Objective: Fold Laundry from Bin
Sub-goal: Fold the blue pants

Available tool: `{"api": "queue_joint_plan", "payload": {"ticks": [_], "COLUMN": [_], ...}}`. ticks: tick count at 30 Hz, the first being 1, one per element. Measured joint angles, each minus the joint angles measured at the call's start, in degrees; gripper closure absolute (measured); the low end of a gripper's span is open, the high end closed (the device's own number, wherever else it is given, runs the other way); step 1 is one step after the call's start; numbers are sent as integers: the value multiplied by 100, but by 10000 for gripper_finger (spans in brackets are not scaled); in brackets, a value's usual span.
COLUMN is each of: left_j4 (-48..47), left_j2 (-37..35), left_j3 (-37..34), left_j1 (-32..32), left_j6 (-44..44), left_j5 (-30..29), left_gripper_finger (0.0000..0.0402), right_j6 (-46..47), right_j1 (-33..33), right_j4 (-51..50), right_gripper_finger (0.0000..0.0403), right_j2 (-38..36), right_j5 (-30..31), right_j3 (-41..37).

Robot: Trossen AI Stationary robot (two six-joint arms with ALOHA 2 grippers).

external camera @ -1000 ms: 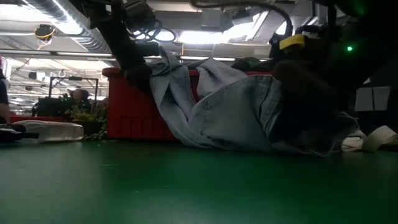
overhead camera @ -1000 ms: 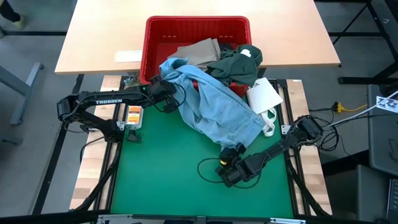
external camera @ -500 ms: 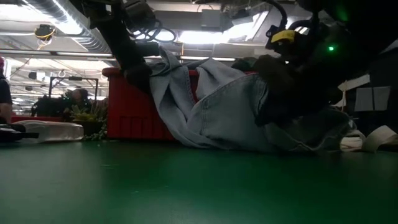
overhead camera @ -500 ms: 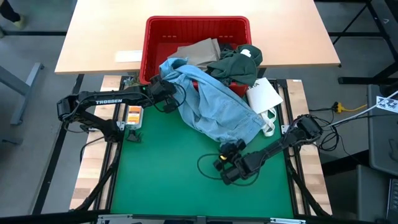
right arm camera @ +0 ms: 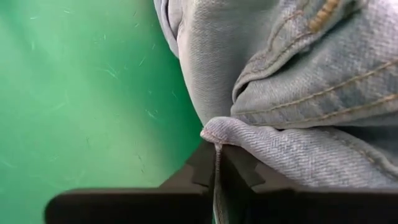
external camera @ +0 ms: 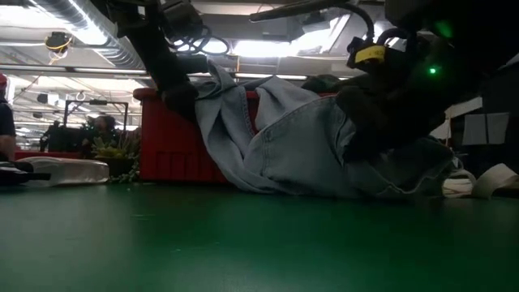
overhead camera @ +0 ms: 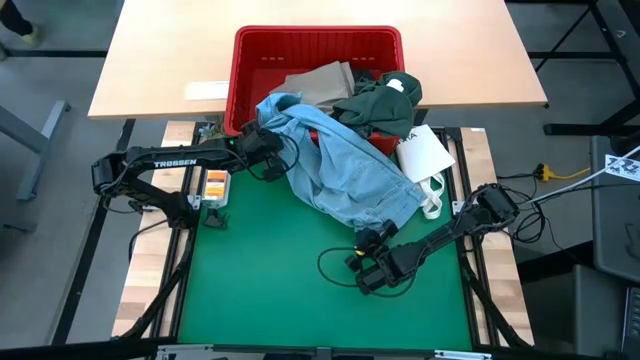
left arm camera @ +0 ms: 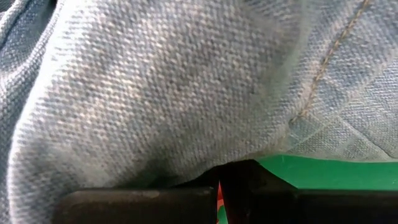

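A light blue denim garment hangs out of the red bin over its near rim, and its lower part lies on the green mat. My left gripper is shut on the garment's upper part at the bin's near left corner. My right gripper is shut on the garment's near end over the mat. A dark green garment hangs over the bin's right rim. Tan trousers lie in the bin. The denim garment is a pair of jeans. My left gripper pinches bunched light blue cloth between its two fingers, coming level from the table's left side. The cloth fills the wrist view, so the part and its layers cannot be told. The garment hangs from there down to the mat. My right gripper pinches a folded seam edge at the garment's near end between its two fingers, with several layers in the fold. It comes low from the table's near right side. The cloth there is raised slightly and slack; the rest lies on the mat.
A white flat packet leans at the bin's near right corner beside the garment. A white sheet lies on the wooden table left of the bin. A black cable loop lies on the mat by my right arm.
My right gripper, still shut on the garment's near end, has gone a little up and toward the table's far edge. The cloth's near end has bunched back toward the bin. My left gripper has kept still.
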Motion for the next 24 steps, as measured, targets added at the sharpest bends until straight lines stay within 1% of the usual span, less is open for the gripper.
{"api": "queue_joint_plan", "payload": {"ticks": [2, 6, 8, 11, 14, 19, 21, 24], "left_j4": [0, -7, -55, -127, -231, -446, -564, -746], "left_j2": [0, 0, 0, 0, 0, -39, -108, -237], "left_j3": [0, 0, 0, 0, 0, 0, -2, -2], "left_j1": [0, -2, -7, -7, -26, -160, -251, -447], "left_j6": [4, 9, 11, 106, 172, 162, 152, 138], "left_j5": [0, -20, -26, -25, -45, -61, -60, -52], "left_gripper_finger": [399, 399, 399, 399, 399, 399, 399, 399], "right_j6": [-4, -18, -141, -171, 19, 673, 902, 1173], "right_j1": [80, 344, 534, 852, 1145, 1422, 1471, 1500], "right_j4": [-6, -89, -238, -821, -1728, -3334, -3789, -4297], "right_gripper_finger": [397, 392, 397, 398, 398, 399, 400, 400], "right_j2": [-27, -136, -219, -371, -439, -439, -441, -441], "right_j5": [-1, -6, -138, -421, -698, -1485, -1847, -2557], "right_j3": [70, 396, 640, 1110, 1707, 2556, 2736, 2865]}}
